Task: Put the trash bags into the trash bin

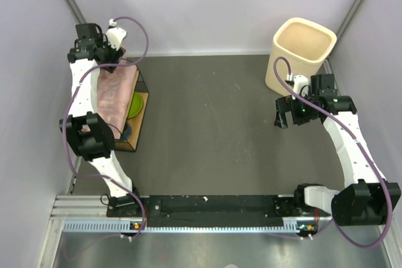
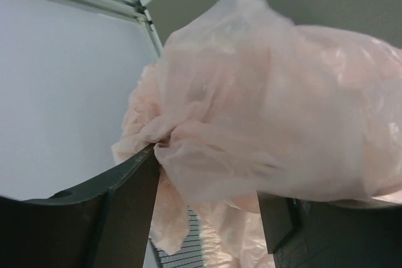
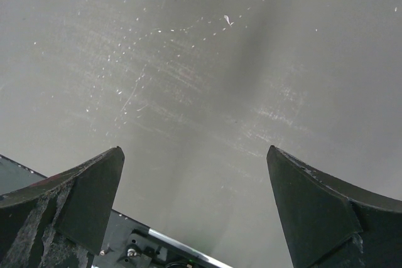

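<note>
Loosely bunched trash bags (image 2: 270,111) — pale pink, translucent, crinkled

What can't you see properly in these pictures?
- Left wrist view: whether the left claw has pinched the trash bags; crinkly film hides one fingertip.
- Top view: the green thing in the box; bags and the left arm cover most of it.
- Right wrist view: the trash bin is out of frame; only table shows between the open right claw.
</note>
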{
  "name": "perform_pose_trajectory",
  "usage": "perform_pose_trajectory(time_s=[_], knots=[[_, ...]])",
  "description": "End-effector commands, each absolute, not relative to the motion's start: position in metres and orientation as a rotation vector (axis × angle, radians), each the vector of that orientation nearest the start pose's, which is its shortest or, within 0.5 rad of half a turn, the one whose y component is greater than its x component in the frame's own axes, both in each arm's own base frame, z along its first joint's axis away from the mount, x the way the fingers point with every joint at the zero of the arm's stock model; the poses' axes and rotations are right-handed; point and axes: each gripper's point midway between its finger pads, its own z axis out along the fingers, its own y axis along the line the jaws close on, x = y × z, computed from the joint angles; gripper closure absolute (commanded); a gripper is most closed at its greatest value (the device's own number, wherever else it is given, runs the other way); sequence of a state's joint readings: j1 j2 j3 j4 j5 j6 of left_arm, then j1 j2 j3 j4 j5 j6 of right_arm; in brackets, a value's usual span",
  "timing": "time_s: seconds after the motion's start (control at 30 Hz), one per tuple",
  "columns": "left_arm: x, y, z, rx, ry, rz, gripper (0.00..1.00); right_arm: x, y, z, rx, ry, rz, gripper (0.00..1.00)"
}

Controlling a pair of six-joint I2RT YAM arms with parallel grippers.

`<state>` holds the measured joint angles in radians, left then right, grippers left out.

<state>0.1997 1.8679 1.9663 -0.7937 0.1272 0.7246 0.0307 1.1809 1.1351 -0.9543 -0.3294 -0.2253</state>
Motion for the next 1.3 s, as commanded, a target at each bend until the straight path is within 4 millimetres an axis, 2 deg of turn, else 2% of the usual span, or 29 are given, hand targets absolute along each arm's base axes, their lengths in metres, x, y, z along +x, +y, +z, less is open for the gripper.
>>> perform_pose_trajectory(time_s=[0.0, 0.1, 0.17, 0.2, 0.23, 0.27, 0.4, 0.43, 0.5, 0.53, 0.6, 0.63, 0.67, 0.7, 0.73, 0.77, 0.8, 0.83, 0.87, 0.93, 0.97, 1.03, 1.1, 1.17, 1.2, 1.27], knots=[[0.508, 0.124, 0.296, 0.621, 2.086, 0.449, 0.40, 0.274, 0.058, 0.194, -0.452, 2.428, 0.329, 0.01], [0.504, 0.117, 0.307, 0.628, 2.059, 0.412, 0.60, 0.274, 0.058, 0.195, -0.455, 2.425, 0.325, 0.01], [0.492, 0.105, 0.321, 0.652, 2.032, 0.360, 0.73, 0.274, 0.057, 0.196, -0.452, 2.421, 0.320, 0.01], [0.487, 0.099, 0.323, 0.668, 2.017, 0.331, 0.88, 0.274, 0.058, 0.197, -0.458, 2.415, 0.320, 0.01], [0.480, 0.094, 0.337, 0.667, 1.987, 0.332, 0.96, 0.274, 0.058, 0.198, -0.457, 2.414, 0.321, 0.01], [0.476, 0.093, 0.340, 0.666, 1.982, 0.328, 1.00, 0.275, 0.058, 0.199, -0.459, 2.411, 0.322, 0.01], [0.452, 0.080, 0.366, 0.676, 1.947, 0.291, 1.00, 0.276, 0.061, 0.205, -0.459, 2.396, 0.336, 0.01], [0.441, 0.066, 0.378, 0.705, 1.910, 0.244, 1.00, 0.276, 0.061, 0.207, -0.457, 2.389, 0.343, 0.01], [0.421, 0.048, 0.380, 0.745, 1.907, 0.158, 1.00, 0.275, 0.067, 0.212, -0.473, 2.371, 0.385, 0.01], [0.405, 0.025, 0.393, 0.796, 1.846, 0.082, 1.00, 0.275, 0.070, 0.216, -0.482, 2.358, 0.404, 0.01], [0.381, -0.002, 0.388, 0.858, 1.831, -0.036, 1.00, 0.272, 0.082, 0.225, -0.503, 2.327, 0.488, 0.01], [0.361, -0.030, 0.401, 0.920, 1.754, -0.111, 1.00, 0.271, 0.087, 0.234, -0.518, 2.293, 0.522, 0.01], [0.350, -0.047, 0.388, 0.957, 1.760, -0.180, 1.00, 0.269, 0.094, 0.241, -0.538, 2.263, 0.567, 0.01], [0.339, -0.063, 0.386, 0.988, 1.745, -0.221, 1.00, 0.262, 0.110, 0.254, -0.584, 2.205, 0.680, 0.01], [0.320, -0.091, 0.390, 1.056, 1.689, -0.274, 1.00, 0.257, 0.118, 0.271, -0.624, 2.138, 0.733, 0.01], [0.305, -0.116, 0.377, 1.108, 1.687, -0.374, 1.00, 0.250, 0.135, 0.290, -0.679, 2.037, 0.854, 0.01], [0.294, -0.133, 0.372, 1.139, 1.676, -0.434, 1.00, 0.247, 0.142, 0.303, -0.704, 1.973, 0.904, 0.01], [0.278, -0.162, 0.368, 1.174, 1.650, -0.536, 1.00, 0.238, 0.150, 0.321, -0.702, 1.909, 0.965, 0.01], [0.273, -0.175, 0.366, 1.169, 1.647, -0.584, 1.00, 0.238, 0.161, 0.349, -0.762, 1.753, 0.999, 0.01], [0.266, -0.202, 0.377, 1.168, 1.564, -0.663, 1.00, 0.232, 0.172, 0.371, -0.713, 1.692, 1.051, 0.01], [0.261, -0.211, 0.368, 1.145, 1.589, -0.737, 1.00, 0.221, 0.185, 0.384, -0.756, 1.633, 1.054, 0.01], [0.239, -0.232, 0.368, 1.224, 1.511, -0.887, 0.97, 0.213, 0.198, 0.405, -0.799, 1.551, 1.047, 0.01], [0.226, -0.246, 0.362, 1.291, 1.471, -0.990, 0.96, 0.203, 0.213, 0.415, -0.847, 1.495, 1.069, 0.01], [0.216, -0.258, 0.360, 1.336, 1.454, -1.049, 0.97, 0.202, 0.221, 0.420, -0.875, 1.460, 1.054, 0.01], [0.209, -0.265, 0.358, 1.365, 1.442, -1.093, 0.97, 0.193, 0.232, 0.421, -0.919, 1.435, 1.068, 0.01], [0.206, -0.270, 0.358, 1.384, 1.429, -1.113, 0.99, 0.193, 0.241, 0.420, -0.957, 1.405, 1.028, 0.01]])
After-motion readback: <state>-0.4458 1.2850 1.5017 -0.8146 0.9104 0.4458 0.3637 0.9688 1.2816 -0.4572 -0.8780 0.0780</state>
